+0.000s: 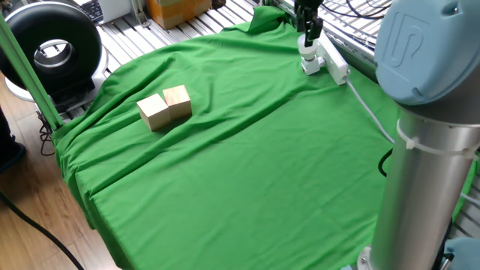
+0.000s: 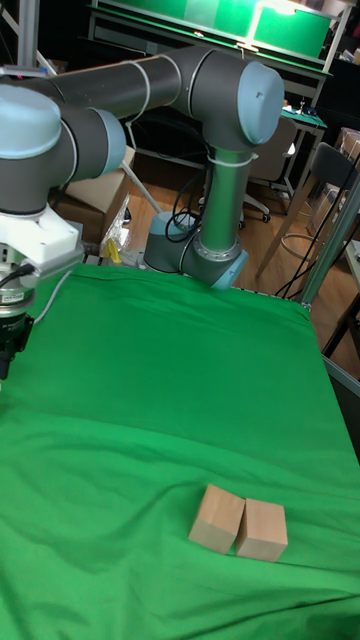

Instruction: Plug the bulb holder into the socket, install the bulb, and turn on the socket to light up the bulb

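Observation:
The socket (image 1: 334, 66), a long white power strip, lies at the far right edge of the green cloth, and its white cable (image 1: 367, 109) runs toward the arm's base. The white bulb holder (image 1: 310, 67) sits on the strip. Upright in the holder stands the white bulb (image 1: 307, 51). My gripper (image 1: 308, 37) hangs straight over the bulb, with its black fingers on either side of the dome, and it looks open. In the tall fixed view only the gripper's wrist and a finger (image 2: 8, 345) show at the left edge; socket, holder and bulb are out of frame there.
Two wooden blocks (image 1: 165, 107) lie side by side on the cloth's left part, also visible in the tall view (image 2: 238, 521). The arm's grey column (image 1: 420, 150) rises at the right front. A black round device (image 1: 52, 49) stands off the table at far left.

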You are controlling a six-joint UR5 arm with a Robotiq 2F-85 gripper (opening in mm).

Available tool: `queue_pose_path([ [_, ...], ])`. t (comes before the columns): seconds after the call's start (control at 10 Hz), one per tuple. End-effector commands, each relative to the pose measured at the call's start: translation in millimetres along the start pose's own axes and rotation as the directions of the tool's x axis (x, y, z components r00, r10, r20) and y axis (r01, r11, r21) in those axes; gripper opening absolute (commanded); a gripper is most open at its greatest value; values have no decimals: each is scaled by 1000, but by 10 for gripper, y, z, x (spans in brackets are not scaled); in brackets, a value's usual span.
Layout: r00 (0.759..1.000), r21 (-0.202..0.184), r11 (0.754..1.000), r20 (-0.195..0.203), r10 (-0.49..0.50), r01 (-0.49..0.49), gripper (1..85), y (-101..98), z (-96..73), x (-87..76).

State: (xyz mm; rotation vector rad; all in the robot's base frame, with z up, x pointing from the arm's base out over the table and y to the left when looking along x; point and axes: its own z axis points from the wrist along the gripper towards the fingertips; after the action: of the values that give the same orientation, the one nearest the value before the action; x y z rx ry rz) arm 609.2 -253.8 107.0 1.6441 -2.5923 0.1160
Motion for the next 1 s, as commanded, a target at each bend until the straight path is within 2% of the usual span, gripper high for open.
queue_pose_path([
  [0.0, 999, -17, 999, 11, -34, 34, 553, -9, 34, -37],
  [0.3, 1000, -35, 999, 13, -11, 12, 483, 20, 136, -63],
  [0.4, 1000, -26, 1000, -4, 14, -14, 340, 26, 135, -43],
  [0.5, 998, 8, 999, -49, 44, -44, 257, -4, 66, 17],
  [0.6, 995, 39, 996, -53, 80, -78, 43, -47, 39, 5],
  [0.7, 995, 37, 996, -36, 88, -87, 20, -61, 47, -26],
  [0.9, 987, 39, 987, -27, 160, -159, 10, -56, 40, -32],
])
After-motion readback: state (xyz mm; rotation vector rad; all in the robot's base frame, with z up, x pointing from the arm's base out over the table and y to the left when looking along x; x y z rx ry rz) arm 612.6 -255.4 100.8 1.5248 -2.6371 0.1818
